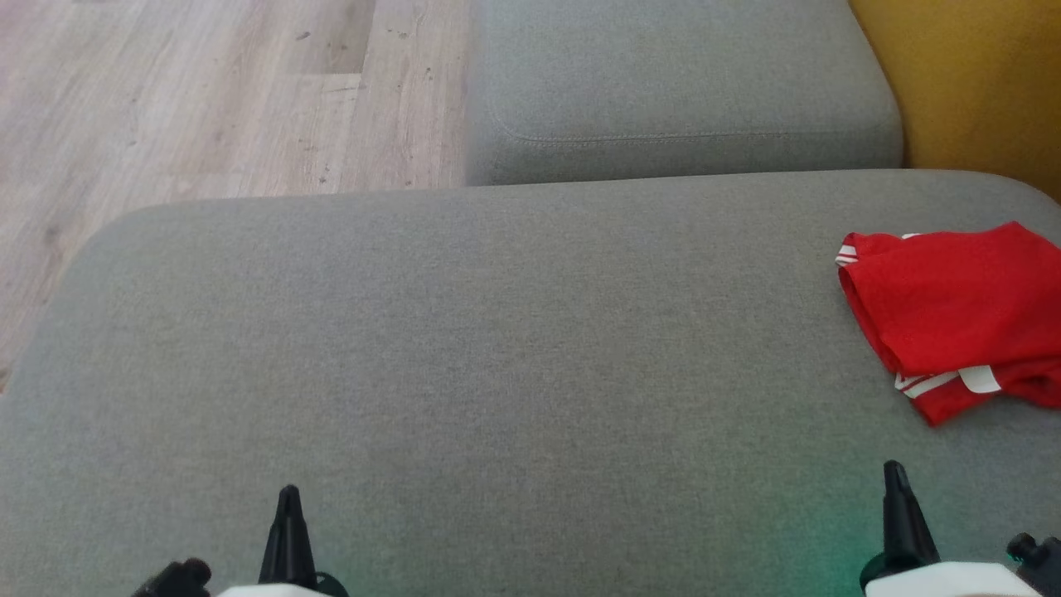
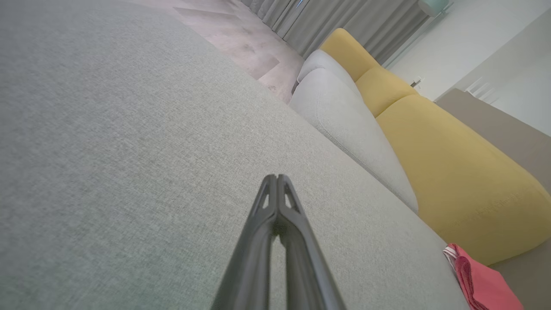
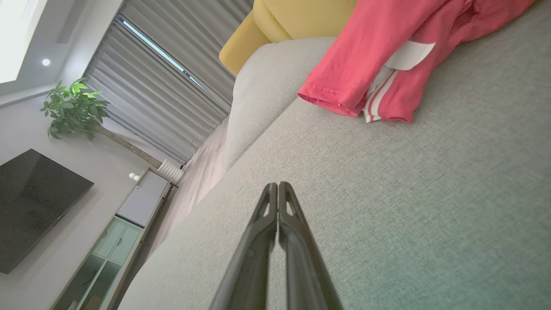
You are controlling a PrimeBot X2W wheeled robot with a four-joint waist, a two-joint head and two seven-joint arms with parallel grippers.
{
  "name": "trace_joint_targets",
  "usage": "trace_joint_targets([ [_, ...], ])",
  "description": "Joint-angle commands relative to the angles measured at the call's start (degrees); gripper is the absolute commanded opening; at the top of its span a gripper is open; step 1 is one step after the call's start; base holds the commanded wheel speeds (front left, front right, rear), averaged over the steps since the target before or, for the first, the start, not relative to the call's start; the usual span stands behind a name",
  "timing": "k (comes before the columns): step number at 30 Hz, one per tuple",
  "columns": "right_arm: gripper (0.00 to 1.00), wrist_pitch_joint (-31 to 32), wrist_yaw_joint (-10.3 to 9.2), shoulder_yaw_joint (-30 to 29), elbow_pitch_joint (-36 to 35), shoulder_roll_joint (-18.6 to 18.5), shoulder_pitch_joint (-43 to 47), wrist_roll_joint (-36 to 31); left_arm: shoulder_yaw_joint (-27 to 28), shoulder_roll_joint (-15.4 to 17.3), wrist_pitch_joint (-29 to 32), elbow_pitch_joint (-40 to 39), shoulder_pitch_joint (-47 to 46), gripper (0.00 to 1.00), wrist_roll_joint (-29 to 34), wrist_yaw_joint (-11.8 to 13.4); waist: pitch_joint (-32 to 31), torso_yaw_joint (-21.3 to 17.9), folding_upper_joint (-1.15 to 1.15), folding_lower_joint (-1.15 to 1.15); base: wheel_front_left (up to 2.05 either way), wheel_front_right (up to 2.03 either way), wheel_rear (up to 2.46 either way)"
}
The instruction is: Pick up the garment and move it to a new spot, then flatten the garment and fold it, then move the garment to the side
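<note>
The garment (image 1: 961, 315) is red with white stripes and lies folded at the right edge of the grey cushion (image 1: 464, 348); its hem and a white label face my right wrist camera (image 3: 374, 64), and a corner of it peeks in low right in the left wrist view (image 2: 482, 284). My left gripper (image 1: 288, 497) rests at the lower left, fingers pressed together with nothing between them (image 2: 276, 177). My right gripper (image 1: 893, 473) sits at the lower right, just short of the garment and apart from it, also shut and empty (image 3: 277, 185).
A second grey cushion (image 1: 680, 83) lies beyond the first, with a yellow sofa back (image 1: 978, 83) at the far right. Wooden floor (image 1: 207, 91) runs past the cushion's left and far edge. A TV, a cabinet and a potted plant (image 3: 73, 107) stand off to the side.
</note>
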Motion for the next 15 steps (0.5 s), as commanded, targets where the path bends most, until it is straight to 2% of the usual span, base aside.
trace_joint_targets([
  [1, 0.00, 0.4, -0.03, 0.1, -1.7, -1.3, -3.7, 1.8, 1.8, 0.5, 0.2, -1.4, -3.5, 0.00, -1.8, -0.6, 0.1, -0.1, 0.00, 0.00, 0.00, 0.00, 0.00],
  [15, 0.00, 2.6, -0.03, -0.7, -1.2, -1.4, -6.5, 11.1, 4.4, 0.6, 2.4, -0.6, -5.8, 0.00, -11.4, -2.4, 1.0, -0.7, 0.00, 0.00, 0.00, 0.00, 0.00],
])
